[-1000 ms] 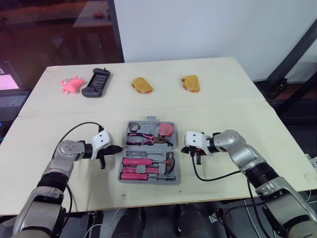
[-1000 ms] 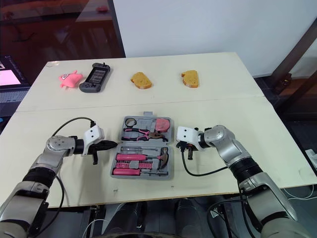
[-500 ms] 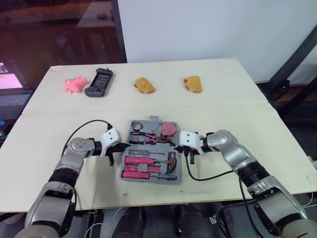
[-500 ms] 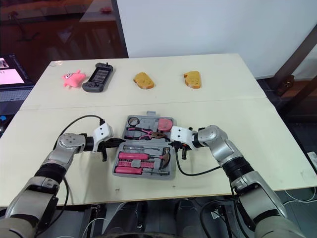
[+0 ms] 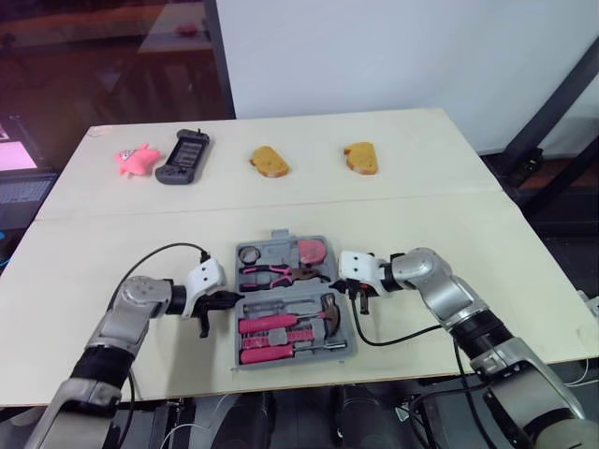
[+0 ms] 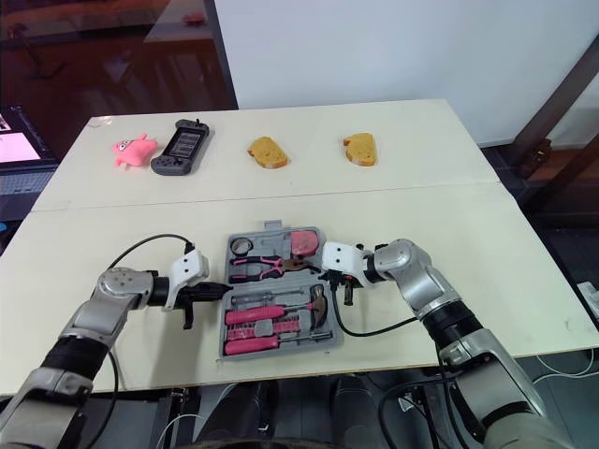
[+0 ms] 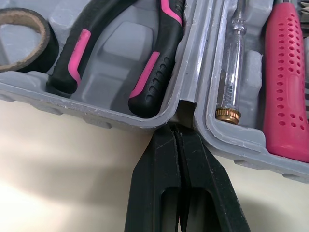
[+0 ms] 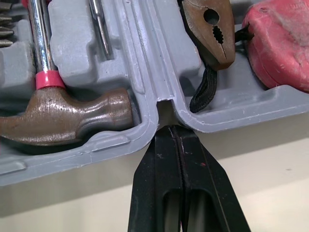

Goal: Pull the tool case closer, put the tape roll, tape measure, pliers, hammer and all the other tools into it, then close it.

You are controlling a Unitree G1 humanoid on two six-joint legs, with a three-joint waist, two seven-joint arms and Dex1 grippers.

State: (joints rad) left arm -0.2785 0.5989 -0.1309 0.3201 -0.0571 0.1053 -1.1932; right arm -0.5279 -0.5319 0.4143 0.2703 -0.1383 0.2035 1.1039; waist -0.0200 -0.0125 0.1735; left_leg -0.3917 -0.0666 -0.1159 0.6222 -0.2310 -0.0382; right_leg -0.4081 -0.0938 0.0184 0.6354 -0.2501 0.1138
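The grey tool case [image 5: 292,356] lies open near the table's front edge. Its far half holds the black tape roll [image 5: 250,253], the pink-handled pliers [image 5: 276,274] and the pink tape measure [image 5: 312,251]. The near half holds the hammer [image 5: 323,309] and pink screwdrivers [image 7: 289,87]. My left gripper [image 5: 227,301] is shut, its tip in the hinge notch on the case's left side [image 7: 176,126]. My right gripper [image 5: 339,282] is shut too, its tip against the hinge notch on the right side [image 8: 169,126], between the hammer head [image 8: 67,113] and the pliers' nose [image 8: 210,29].
Along the table's far side lie a pink toy [image 5: 134,158], a black game controller [image 5: 182,156] and two pieces of toast [image 5: 269,161] [image 5: 360,157]. Black cables loop on the table beside each wrist.
Both grippers closed in on the case's hinge from either side, then drew it nearer to the front edge; the case has turned slightly.
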